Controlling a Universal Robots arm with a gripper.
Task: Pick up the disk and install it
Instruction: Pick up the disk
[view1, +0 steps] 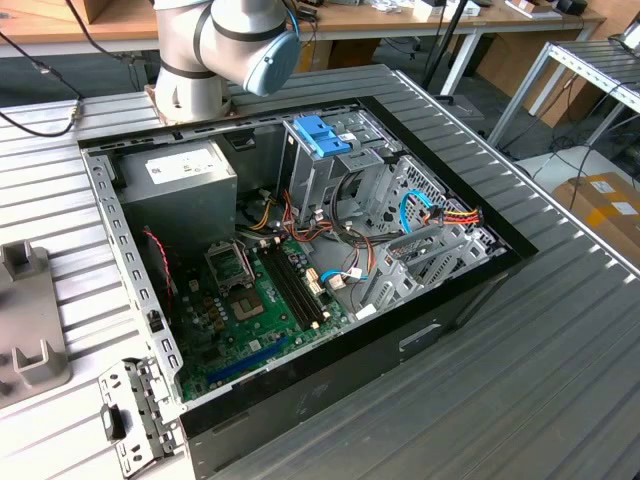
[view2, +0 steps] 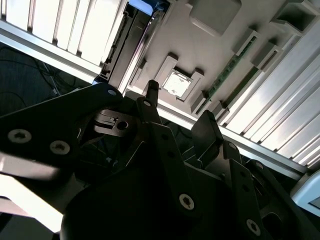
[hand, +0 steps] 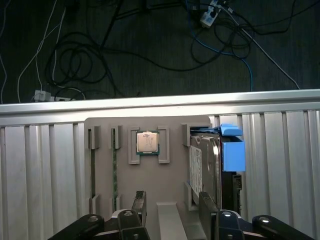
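The empty gripper (hand: 172, 200), spread apart, is facing the disk (hand: 206, 165) at one o'clock: likely heavy, rigid, shock-sensitive, best pinched across its flat faces.

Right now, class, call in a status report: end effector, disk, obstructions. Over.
End effector open, empty, above the grey holder. Disk on edge in its slot, not gripped. Processor chip in the neighbouring pocket, apart from the disk.

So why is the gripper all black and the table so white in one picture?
In the second wrist view the gripper is backlit and nearly black, the slatted table glares white, and the processor chip shines; in the first wrist view the disk and tray are evenly lit.
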